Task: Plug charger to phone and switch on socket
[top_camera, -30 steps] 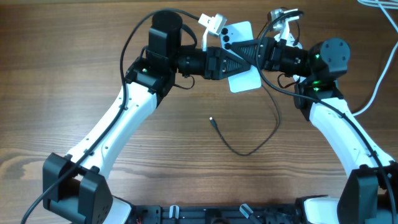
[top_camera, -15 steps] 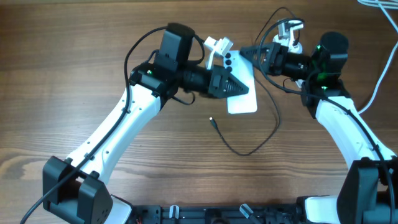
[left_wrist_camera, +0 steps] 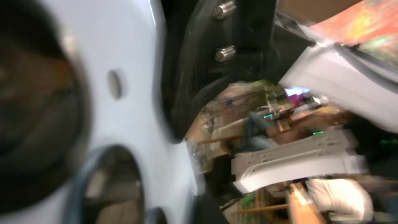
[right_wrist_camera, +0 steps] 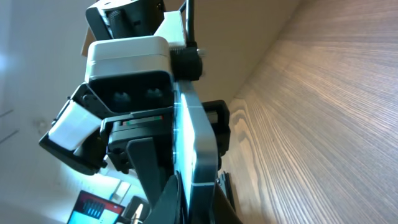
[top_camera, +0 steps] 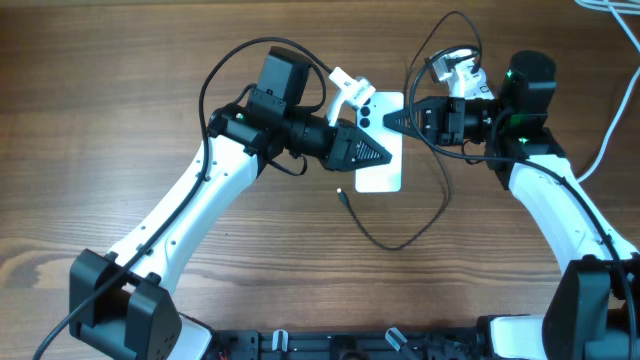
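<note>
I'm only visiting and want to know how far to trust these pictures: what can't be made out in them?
- Power strip: in no view; only a white cord leaves the overhead's right edge.
- Phone screen: overhead shows its back, right wrist its edge.
- Left wrist view: motion blur, phone too close.
- Cable plug: too small overhead.

This looks like a robotics lab: a left arm (top_camera: 180,215) and a right arm (top_camera: 556,212) stand at a wood-grain table (top_camera: 100,80), and the left wrist view catches blurred, cluttered equipment benches (left_wrist_camera: 280,118).
</note>
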